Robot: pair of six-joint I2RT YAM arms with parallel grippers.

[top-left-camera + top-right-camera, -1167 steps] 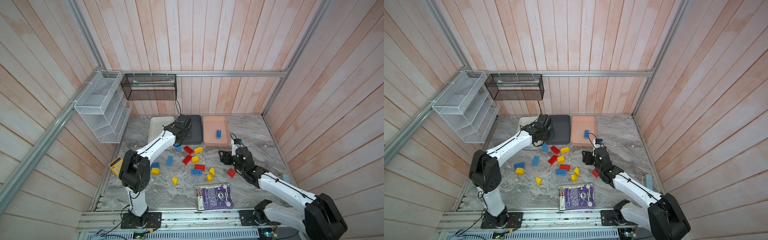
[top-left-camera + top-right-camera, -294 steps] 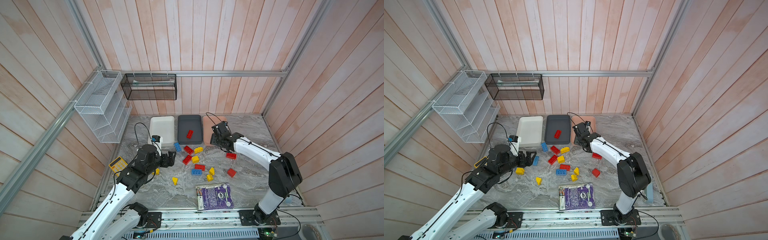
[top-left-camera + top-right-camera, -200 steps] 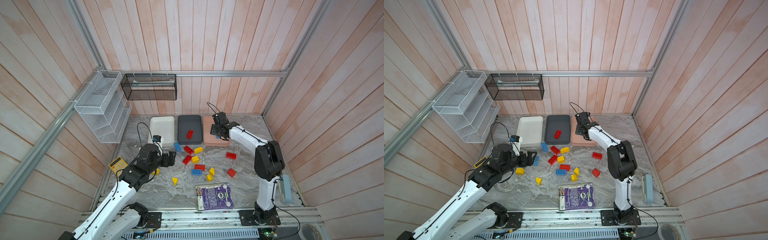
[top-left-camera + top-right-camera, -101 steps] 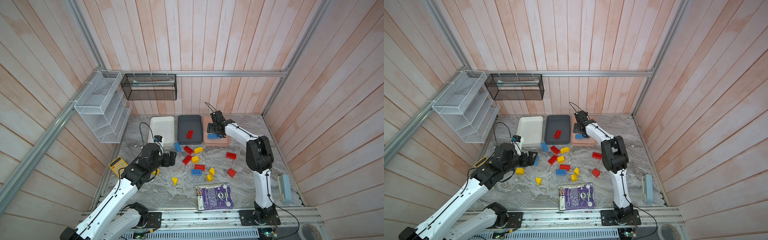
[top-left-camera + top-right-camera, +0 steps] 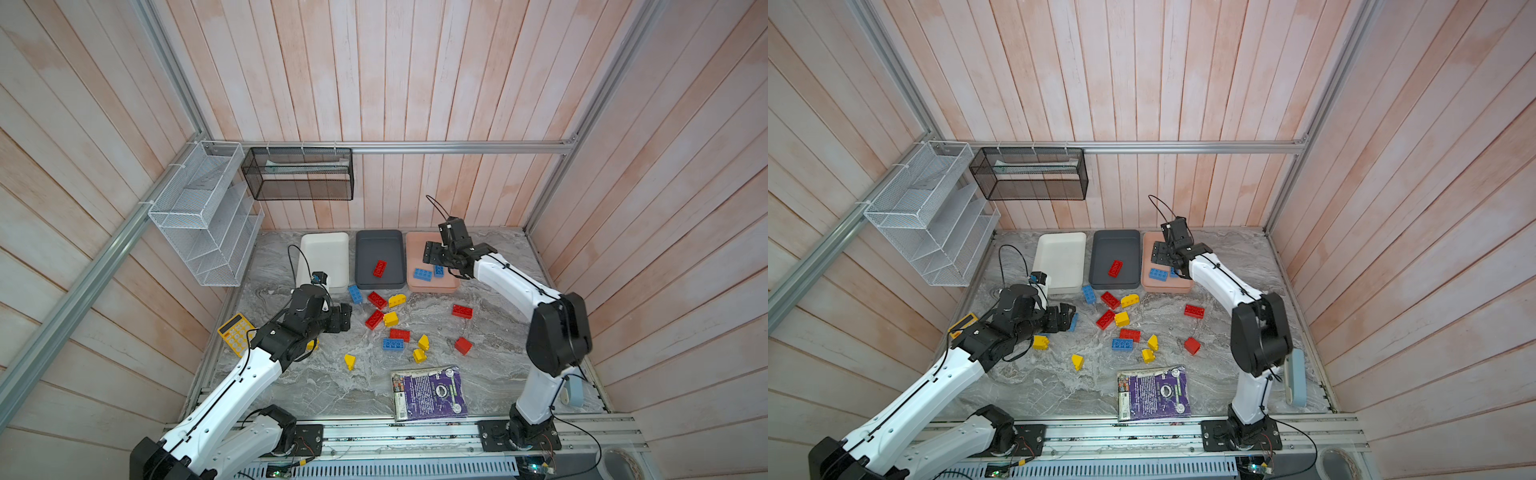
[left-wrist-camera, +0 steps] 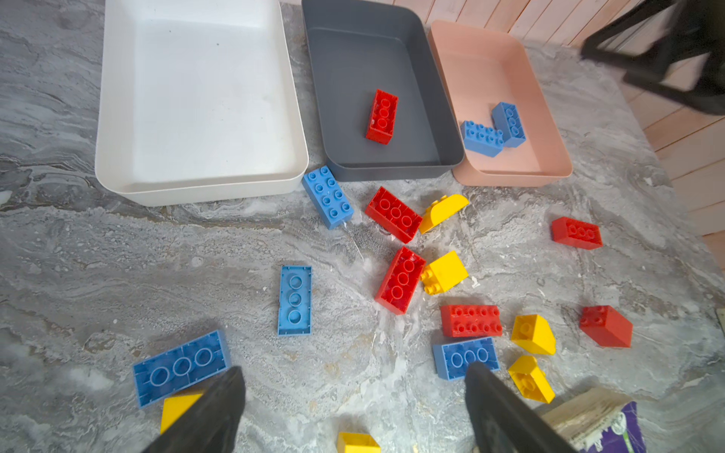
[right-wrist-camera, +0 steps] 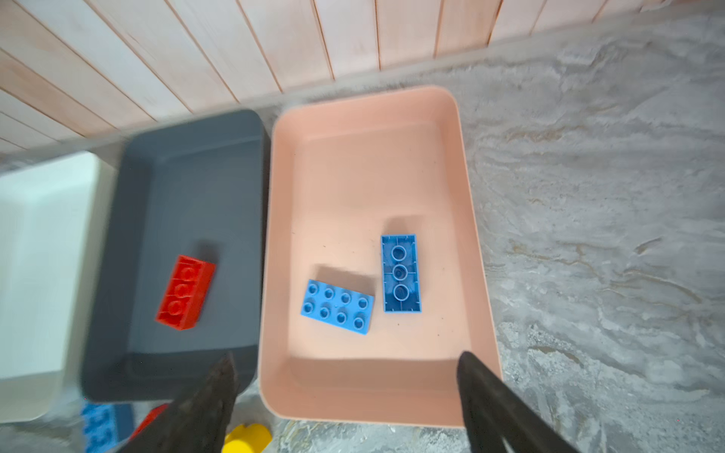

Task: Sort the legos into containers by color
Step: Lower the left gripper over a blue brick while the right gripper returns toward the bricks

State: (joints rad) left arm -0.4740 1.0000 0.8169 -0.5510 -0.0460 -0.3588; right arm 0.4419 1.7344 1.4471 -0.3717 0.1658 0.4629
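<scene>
The table [image 5: 490, 374] carries three trays in a row at its back edge. The white tray [image 5: 324, 257] is empty, probably meant for yellow. The grey tray [image 5: 374, 249] holds one red brick [image 7: 184, 292], and the pink tray [image 5: 417, 253] holds two blue bricks [image 7: 337, 306]. The right claw [image 7: 347, 362] hangs over the pink tray, released and empty. The left claw [image 6: 353, 372], also released and empty, hovers high over the loose legos [image 5: 390, 320] mid-table. It faces a blue brick [image 6: 294, 300] lying studs-down, likely the next pick.
</scene>
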